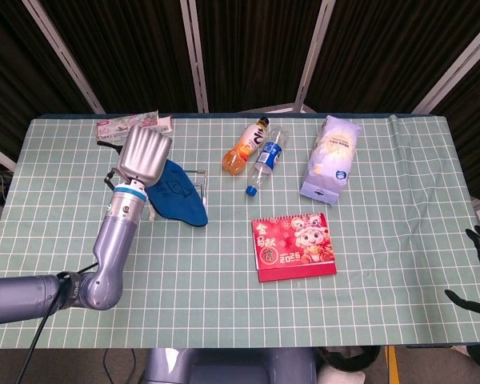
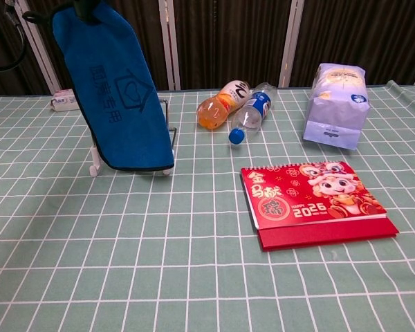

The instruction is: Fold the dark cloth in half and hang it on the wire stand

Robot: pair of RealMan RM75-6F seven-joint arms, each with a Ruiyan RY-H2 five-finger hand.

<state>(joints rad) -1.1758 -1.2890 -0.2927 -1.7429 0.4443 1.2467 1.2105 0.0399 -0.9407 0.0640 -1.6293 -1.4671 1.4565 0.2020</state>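
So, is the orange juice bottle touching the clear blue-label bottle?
Touching: in the chest view, the orange juice bottle lies against the clear blue-label bottle, with no gap showing between them.

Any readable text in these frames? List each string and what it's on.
"2026": red desk calendar, lower front; the head view is too blurred to confirm the digits.
Gold Chinese characters on the calendar: too small to read.
Dark blue logo and characters on the dark cloth: not legible.
Labels on the orange bottle, clear bottle, white bag and pink box: too blurred.
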